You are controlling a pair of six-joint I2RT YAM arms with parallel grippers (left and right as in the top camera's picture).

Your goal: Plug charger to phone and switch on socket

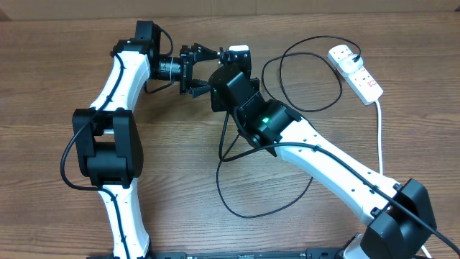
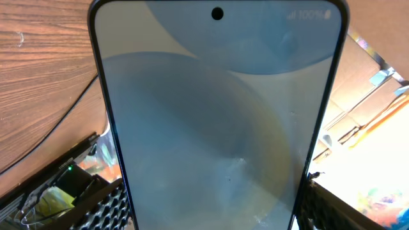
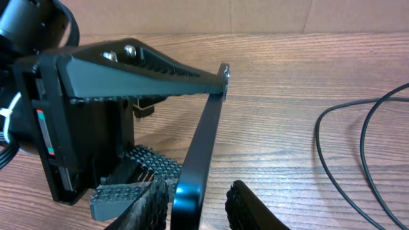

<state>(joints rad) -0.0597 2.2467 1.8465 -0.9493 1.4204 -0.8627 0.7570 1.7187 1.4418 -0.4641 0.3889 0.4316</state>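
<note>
Since our left gripper [image 1: 207, 70] is clamped on the phone [image 2: 217, 128], held up near the far middle, and the right gripper [image 3: 195, 199] straddles its end with a gap showing, we reckon a skewed squeeze could twist it loose. Further right, the charger [image 1: 316, 39] loops slack toward the socket [image 1: 357, 72]. We're on a wood-grain table [image 1: 57, 43] with a plain tan backdrop [image 1: 323, 6] behind.

Left wrist view: the phone [image 2: 217, 128] ran off the bottom edge. Overhead: the right arm [image 1: 251, 108] hid the plug tip of the charger [image 1: 316, 38].
</note>
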